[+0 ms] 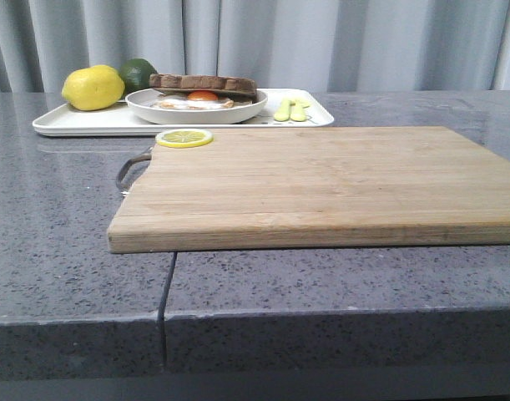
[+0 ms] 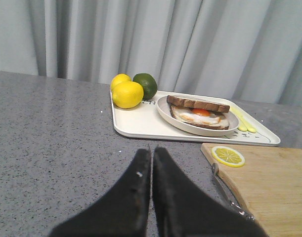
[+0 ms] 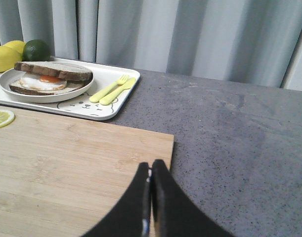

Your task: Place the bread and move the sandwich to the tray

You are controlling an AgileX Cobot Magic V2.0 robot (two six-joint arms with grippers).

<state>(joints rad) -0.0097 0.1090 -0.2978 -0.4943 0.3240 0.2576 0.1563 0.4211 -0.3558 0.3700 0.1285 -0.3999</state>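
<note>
- We see the sandwich (image 1: 203,93) on its round white plate (image 1: 196,114), already resting on the tray (image 1: 88,123) at the far left of the counter, with the top bread (image 1: 203,83) slice covering the egg
- Our left gripper (image 2: 151,173) hangs over the bare counter, fingers pressed together and holding nothing; the tray lies ahead of it and slightly right
- Our right gripper (image 3: 150,185) is likewise pressed together and empty, above the near right part of the cutting board (image 1: 321,184); the sandwich lies far and left of it
- We judge the left arm nearer to the tray, whose long axis runs left to right
- Around it: two lemons (image 1: 93,87) and a lime (image 1: 138,73) at the tray's left end, yellow cutlery (image 1: 291,109) at its right, a lemon slice (image 1: 184,138) on the board's far left corner
- Nothing stands between either gripper and the tray, and the task looks finished to us
</note>
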